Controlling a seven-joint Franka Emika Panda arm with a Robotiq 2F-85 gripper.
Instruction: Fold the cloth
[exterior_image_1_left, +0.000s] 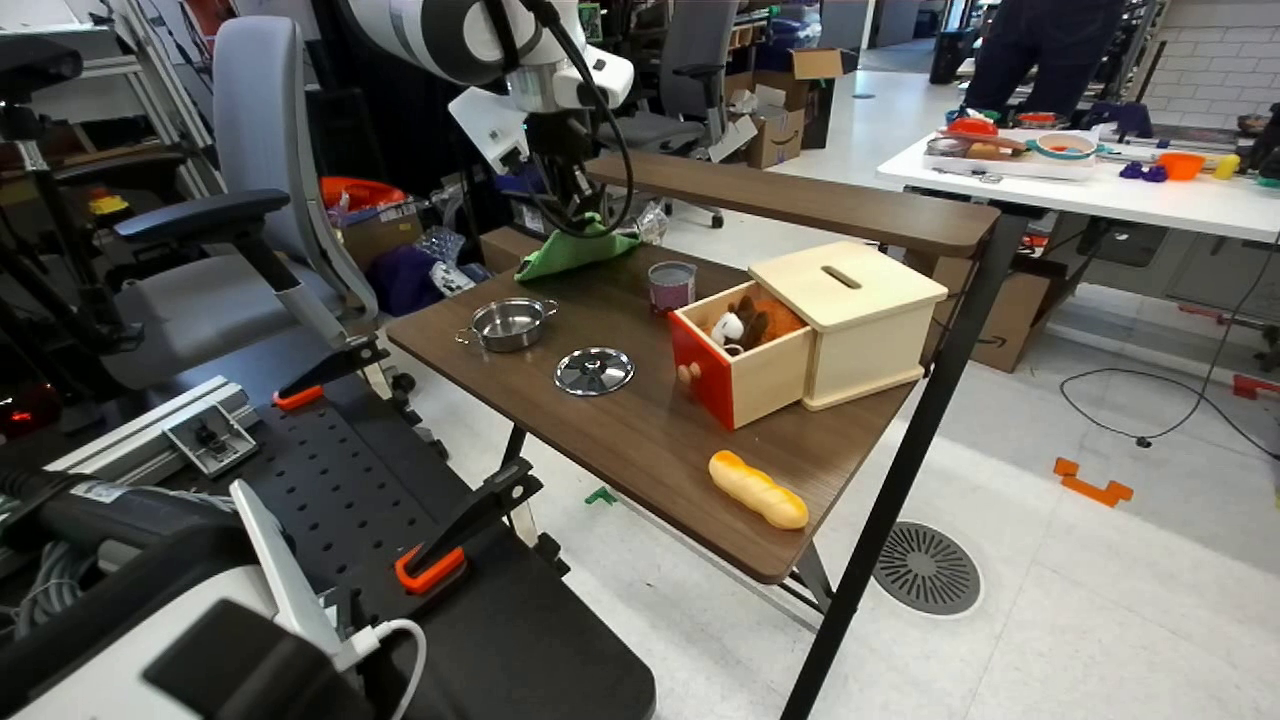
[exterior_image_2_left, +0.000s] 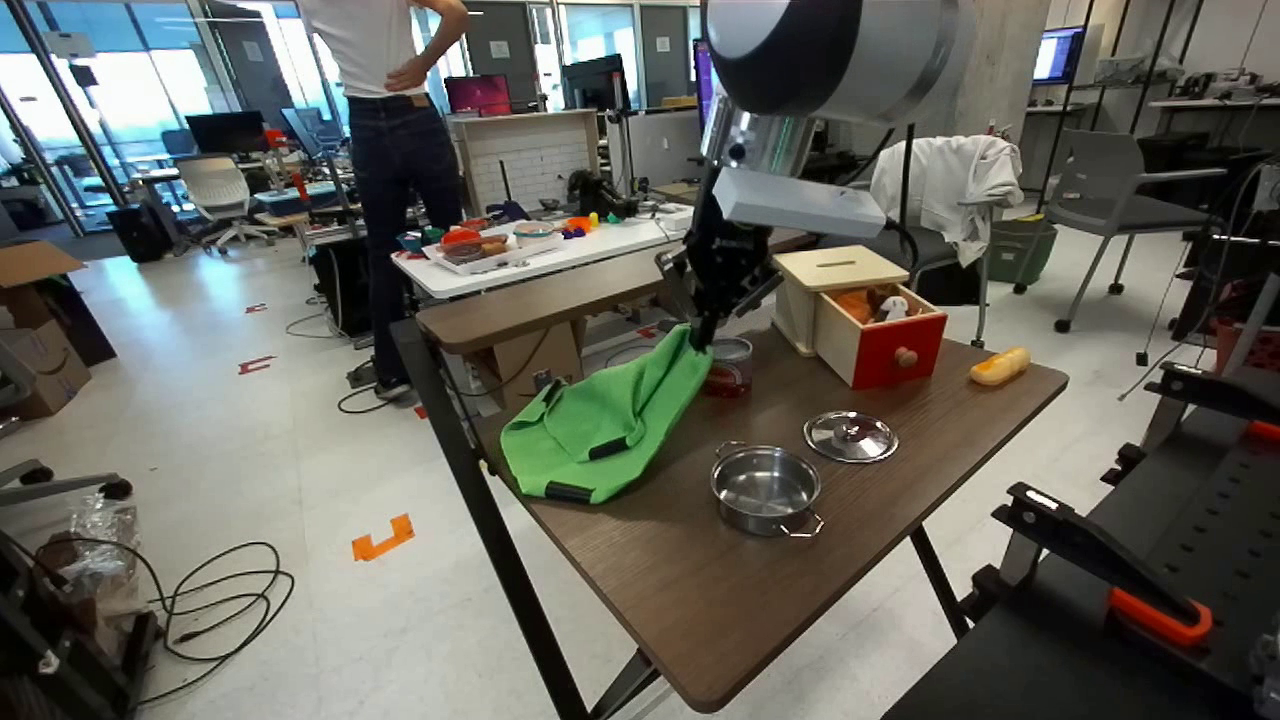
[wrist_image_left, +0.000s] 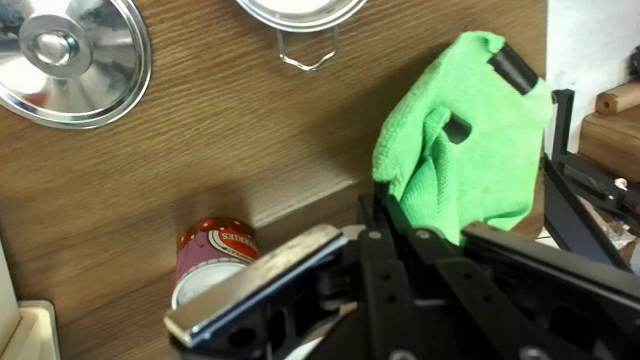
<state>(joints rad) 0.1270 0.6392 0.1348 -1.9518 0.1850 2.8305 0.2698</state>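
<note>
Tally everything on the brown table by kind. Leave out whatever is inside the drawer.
Cookware: 2 (pot, lid)
Food-like items: 2 (can, yellow bread)
Green cloth, partly lifted: 1
Wooden drawer box: 1
Total: 6

The table (exterior_image_2_left: 690, 610) bears cloth (exterior_image_2_left: 605, 408), pot (exterior_image_2_left: 765, 490), lid (exterior_image_2_left: 850, 437), can (exterior_image_2_left: 730, 370), box (exterior_image_1_left: 840, 350), bread (exterior_image_1_left: 757, 489).

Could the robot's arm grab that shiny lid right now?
Probably not: its hand is shut on the green cloth. Otherwise the way looks free, with the lid lying uncovered on the table near the small pot.
</note>
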